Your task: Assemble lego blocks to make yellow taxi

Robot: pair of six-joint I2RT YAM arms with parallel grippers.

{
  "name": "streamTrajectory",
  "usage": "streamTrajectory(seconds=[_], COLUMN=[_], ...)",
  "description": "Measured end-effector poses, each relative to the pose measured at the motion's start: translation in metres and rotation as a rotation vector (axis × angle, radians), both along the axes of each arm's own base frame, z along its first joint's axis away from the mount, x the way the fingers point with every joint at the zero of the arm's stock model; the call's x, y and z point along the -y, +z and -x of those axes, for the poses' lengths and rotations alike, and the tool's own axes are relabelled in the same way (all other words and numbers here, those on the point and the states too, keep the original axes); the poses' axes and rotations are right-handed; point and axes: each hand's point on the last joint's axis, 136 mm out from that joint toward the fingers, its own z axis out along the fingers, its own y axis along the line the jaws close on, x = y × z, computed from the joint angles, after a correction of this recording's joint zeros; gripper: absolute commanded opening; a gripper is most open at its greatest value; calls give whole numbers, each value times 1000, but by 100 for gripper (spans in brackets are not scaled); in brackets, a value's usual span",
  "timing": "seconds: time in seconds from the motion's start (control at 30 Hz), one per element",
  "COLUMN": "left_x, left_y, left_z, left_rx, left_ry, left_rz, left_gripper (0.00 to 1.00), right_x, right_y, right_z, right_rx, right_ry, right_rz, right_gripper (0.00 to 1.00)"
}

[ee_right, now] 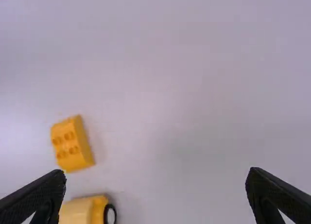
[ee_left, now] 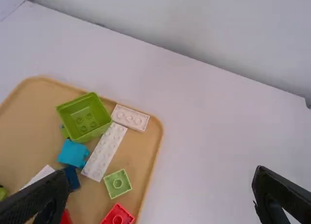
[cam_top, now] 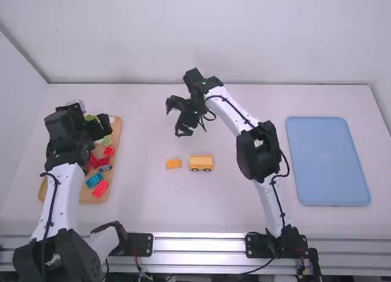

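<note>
My left gripper hangs above the brick tray's far part, and in the left wrist view the left gripper is open with nothing between its fingers. My right gripper stays over mid-table, beyond the yellow pieces; in the right wrist view the right gripper is open and holds nothing. A small yellow brick lies on the table just left of a yellow wheeled car piece, with a gap between them. The right wrist view shows studs on the yellow brick and a black wheel on the car piece.
The tan tray at the left holds several loose pieces: a green open box, white plates, a light green brick, a red brick. A blue tray lies at the right.
</note>
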Motion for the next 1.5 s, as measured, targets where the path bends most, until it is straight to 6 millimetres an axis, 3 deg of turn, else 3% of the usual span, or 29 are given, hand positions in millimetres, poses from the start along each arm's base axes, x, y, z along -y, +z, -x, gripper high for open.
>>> streamTrajectory(seconds=[0.07, 0.13, 0.23, 0.27, 0.33, 0.37, 0.4, 0.47, 0.53, 0.63, 0.7, 0.77, 0.8, 0.93, 1.1, 1.17, 1.33, 1.5], left_x=[12, 24, 46, 49, 66, 66, 79, 97, 112, 142, 168, 180, 197, 226, 235, 236, 245, 241], left_y=[-4, -5, -12, -15, -23, -23, -28, -36, -44, -67, -90, -101, -118, -148, -169, -176, -196, -207], left_z=[-5, -9, -13, -13, -14, -14, -14, -14, -14, -9, -1, 3, 10, 23, 29, 32, 57, 54], left_rx=[11, 33, 56, 56, 63, 63, 83, 117, 148, 191, 209, 213, 223, 242, 215, 203, 202, 209], left_ry=[-86, -175, -331, -358, -480, -480, -581, -729, -837, -1031, -1174, -1232, -1319, -1463, -1521, -1538, -1624, -1607], left_rz=[-2, -7, -2, 0, 20, 20, 23, 26, 29, 45, 55, 58, 46, -1, -59, -74, -146, -248], left_gripper=[99, 99, 99, 99, 99, 99, 99, 99, 99, 99, 99, 99, 99, 98, 87, 85, 68, 68], right_x=[18, 26, 32, 32, 28, 28, 27, 29, 38, 64, 94, 106, 120, 148, 165, 166, 159, 147], right_y=[-14, -13, 9, 20, 66, 66, 93, 119, 118, 81, 41, 29, 23, 32, 38, 39, 43, 43], right_z=[1, 2, 11, 13, 13, 13, 15, 19, 19, 17, 25, 30, 34, 43, 52, 54, 60, 65], right_rx=[-67, -77, 4, 50, 276, 276, 412, 585, 651, 641, 534, 481, 429, 350, 321, 327, 339, 354], right_ry=[-37, -28, 12, 19, 22, 22, 8, -28, -70, -153, -216, -236, -255, -234, -206, -189, -136, -82], right_rz=[-6, -36, -92, -106, -165, -165, -208, -299, -349, -399, -428, -448, -481, -600, -668, -678, -703, -705], right_gripper=[98, 98, 98, 98, 98, 98, 98, 99, 99, 98, 99, 99, 98, 99, 98, 99, 98, 99])
